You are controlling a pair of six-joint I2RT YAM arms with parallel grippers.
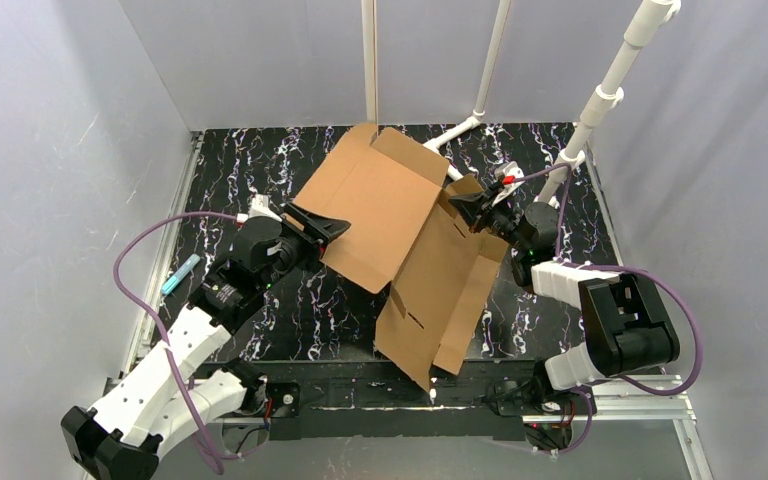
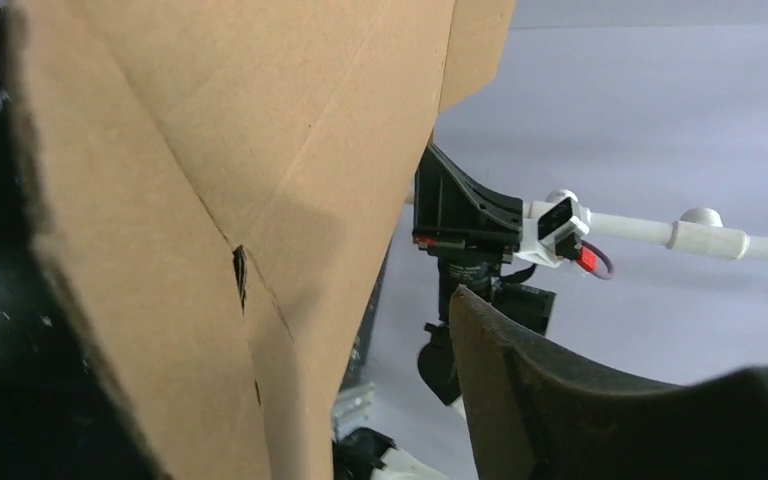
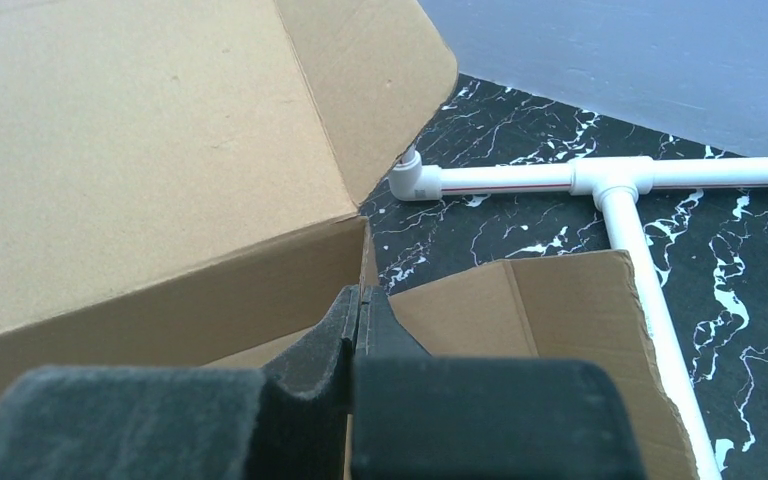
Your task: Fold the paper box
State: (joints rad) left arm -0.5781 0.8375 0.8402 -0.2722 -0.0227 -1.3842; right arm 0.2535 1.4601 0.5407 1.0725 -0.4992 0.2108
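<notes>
seemingly to anchor the fold, the right gripper [image 1: 460,203] is pinched on a flap edge of the paper box [image 1: 380,200], mid-frame in the top view; the left gripper [image 1: 330,235], jaws apart, straddles its raised left panel.

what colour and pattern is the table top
The table is black with white marble-like veins, clearest in the right wrist view.

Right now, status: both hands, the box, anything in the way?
Left hand open, straddling paper box edge. Right hand shut at a flap, grip unclear. Box not folded, one panel raised. White pipe close behind it.
</notes>
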